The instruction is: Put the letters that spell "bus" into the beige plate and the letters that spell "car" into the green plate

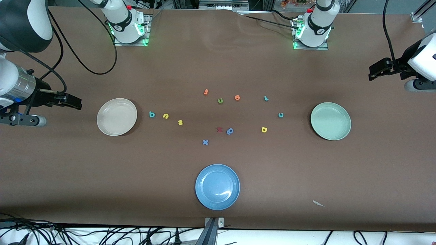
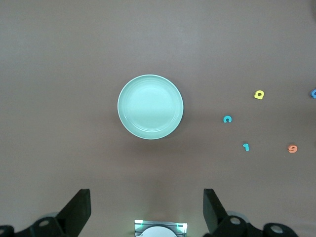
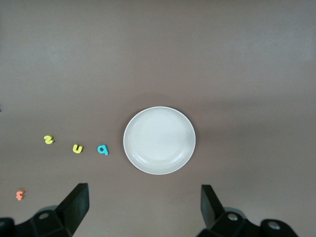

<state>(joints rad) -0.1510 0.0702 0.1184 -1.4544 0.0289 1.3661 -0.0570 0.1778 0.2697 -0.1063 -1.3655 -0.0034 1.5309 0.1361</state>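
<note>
The round cream-beige plate (image 1: 117,116) and the round mint-green plate (image 1: 330,120) hold nothing (the round blue plate (image 1: 217,186) neither). The teal b (image 1: 152,114), yellow-orange u (image 1: 165,116) and yellow s (image 1: 180,122) lie on the brown worktop (image 1: 102,177) beside the beige plate; the teal c (image 1: 280,115), yellow a (image 1: 264,129) and light teal-blue r (image 1: 266,98) lie near the green one. The left gripper (image 2: 147,210) hangs over the green plate's end, the right gripper (image 3: 144,206) over the beige plate's end, jaws wide apart, holding nothing.

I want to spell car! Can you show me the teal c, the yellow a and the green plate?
teal c (image 1: 280,115), front view, on the letter's curve.
yellow a (image 1: 264,129), front view, on the letter's body.
green plate (image 1: 318,112), front view, on its rim.
</note>
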